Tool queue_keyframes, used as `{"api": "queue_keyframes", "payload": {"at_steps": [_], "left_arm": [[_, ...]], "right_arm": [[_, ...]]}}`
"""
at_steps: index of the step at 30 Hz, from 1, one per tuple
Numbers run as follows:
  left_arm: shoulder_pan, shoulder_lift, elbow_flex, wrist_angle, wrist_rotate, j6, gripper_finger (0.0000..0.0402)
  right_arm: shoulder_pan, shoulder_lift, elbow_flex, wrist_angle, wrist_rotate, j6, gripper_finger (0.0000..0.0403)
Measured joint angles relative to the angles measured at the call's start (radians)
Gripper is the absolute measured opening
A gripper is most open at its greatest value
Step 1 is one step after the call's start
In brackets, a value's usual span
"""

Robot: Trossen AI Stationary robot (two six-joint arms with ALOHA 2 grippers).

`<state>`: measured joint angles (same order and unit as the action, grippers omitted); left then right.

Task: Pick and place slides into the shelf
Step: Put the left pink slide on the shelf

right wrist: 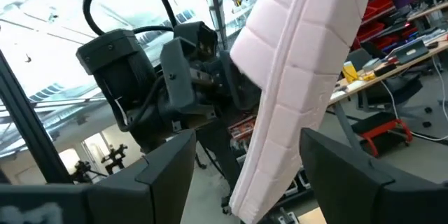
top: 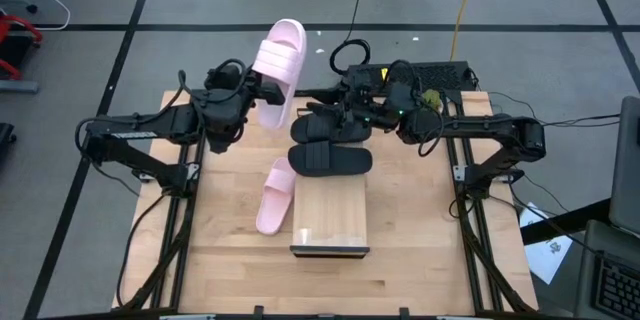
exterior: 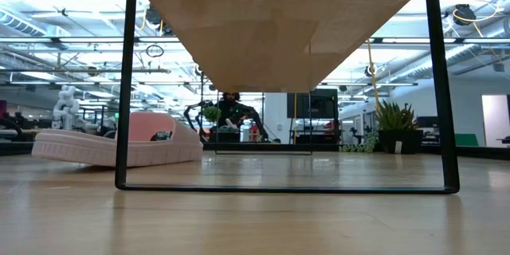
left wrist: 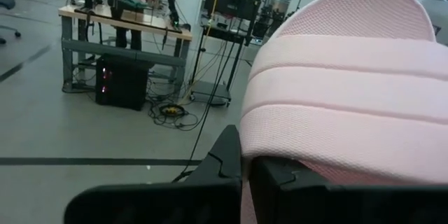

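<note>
My left gripper (top: 258, 90) holds one pale pink slide (top: 277, 65) raised above the table's far left part; its ribbed strap (left wrist: 336, 98) fills the right part of the left wrist view. My right gripper (top: 338, 110) is open above the far middle and faces that slide (right wrist: 294, 77), its fingers apart from it. Two black slides (top: 330, 125) (top: 331, 159) lie side by side under the right gripper. The second pink slide (top: 275, 195) rests flat on the table, left of the shelf (top: 330, 215). The low view shows that slide (exterior: 111, 145) beside the shelf's dark frame (exterior: 123, 88). My left gripper pinches the pink slide's long side edge (left wrist: 255, 150) between its two fingers, just beside the strap. The fingers (left wrist: 227, 164) come level from the table's left and lie across the slide. The slide is lifted clear of the table and stands tilted, one end high toward the far edge.
Behind the right arm, a black keyboard-like box (top: 440, 73) and cables sit at the table's far edge. The wooden tabletop (top: 420, 250) is bare right of the shelf and along the near edge. Dark frame rails (top: 475, 240) run down both sides.
</note>
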<state>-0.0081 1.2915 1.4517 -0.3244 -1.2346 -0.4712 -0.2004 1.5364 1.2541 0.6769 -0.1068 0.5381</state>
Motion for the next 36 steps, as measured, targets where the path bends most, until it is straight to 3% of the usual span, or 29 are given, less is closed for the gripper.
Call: {"api": "queue_keyframes", "payload": {"at_steps": [11, 21, 36], "left_arm": [[0.004, 0.024, 0.001, 0.121, 0.0, 0.131, 0.0], [0.004, 0.027, 0.0, 0.118, -0.008, 0.156, 0.0], [0.004, 0.024, 0.0, 0.117, -0.022, 0.216, 0.0]], "right_arm": [[0.035, 0.059, 0.025, 0.039, 0.003, 0.007, 0.0247], [0.019, 0.131, 0.082, 0.024, -0.001, 0.008, 0.0247], [-0.015, 0.126, 0.082, -0.042, -0.001, -0.001, 0.0247]]}}
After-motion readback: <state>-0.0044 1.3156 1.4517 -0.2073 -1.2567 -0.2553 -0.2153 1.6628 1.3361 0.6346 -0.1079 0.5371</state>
